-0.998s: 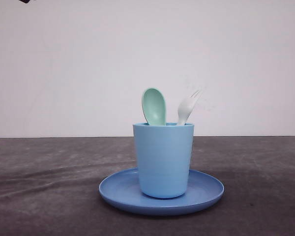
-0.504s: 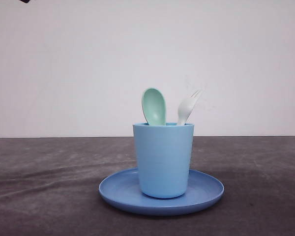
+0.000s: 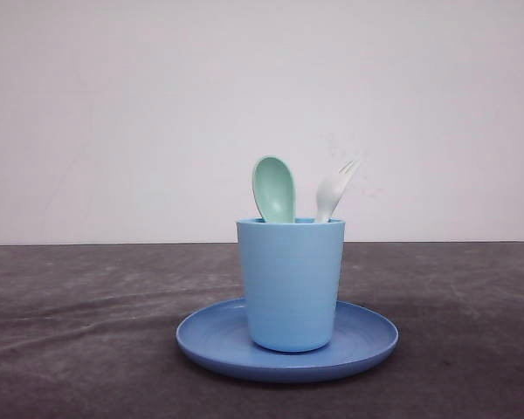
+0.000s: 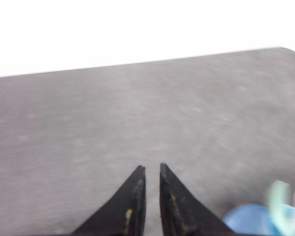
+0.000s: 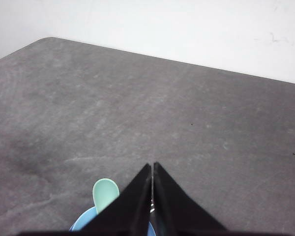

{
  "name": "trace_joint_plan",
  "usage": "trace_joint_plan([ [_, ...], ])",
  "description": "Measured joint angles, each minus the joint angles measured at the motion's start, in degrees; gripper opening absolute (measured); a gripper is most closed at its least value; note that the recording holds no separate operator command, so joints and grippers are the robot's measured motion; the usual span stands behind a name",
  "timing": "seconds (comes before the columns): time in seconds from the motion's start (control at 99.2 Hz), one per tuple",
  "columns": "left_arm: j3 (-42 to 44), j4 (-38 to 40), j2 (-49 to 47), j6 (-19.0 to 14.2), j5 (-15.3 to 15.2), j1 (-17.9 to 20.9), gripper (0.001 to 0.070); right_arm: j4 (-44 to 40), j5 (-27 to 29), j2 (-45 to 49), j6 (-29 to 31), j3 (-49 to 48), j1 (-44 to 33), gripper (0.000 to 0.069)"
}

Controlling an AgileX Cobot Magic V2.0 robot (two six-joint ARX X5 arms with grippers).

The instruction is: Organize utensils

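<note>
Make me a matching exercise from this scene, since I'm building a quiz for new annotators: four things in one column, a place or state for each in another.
Things:
1. spoon
2. fork
3. cup
4. right gripper

States:
A. standing on the plate
B. tines up, on the cup's right side
C. fingers closed, holding nothing
D. bowl up, on the cup's left side

Pairs: 1-D, 2-B, 3-A, 4-C

A plain white wall [image 3: 157, 105] is seen behind a dark grey, cloth-like tabletop [image 3: 79, 314], evenly lit.
</note>
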Motion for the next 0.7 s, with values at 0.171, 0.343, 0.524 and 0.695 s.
trace_joint_plan([
  [0.171,-8.8,3.4,-5.1,0.2,0.0,10.2,0.0026,0.0,0.0,0.0,0.0,0.0,0.0,0.0004],
  [0.343,-17.9,4.2,-13.7,1.2,0.0,18.7,0.0026,0.0,0.0,0.0,0.0,0.0,0.0,0.0004],
  [0.524,-27.3,5.8,-21.5,2.9,1.2,24.4,0.0026,0.0,0.0,0.0,0.0,0.0,0.0,0.0004],
  [0.695,-34.8,5.7,-29.1,4.5,7.1,28.2,0.0026,0.0,0.0,0.0,0.0,0.0,0.0,0.0004],
])
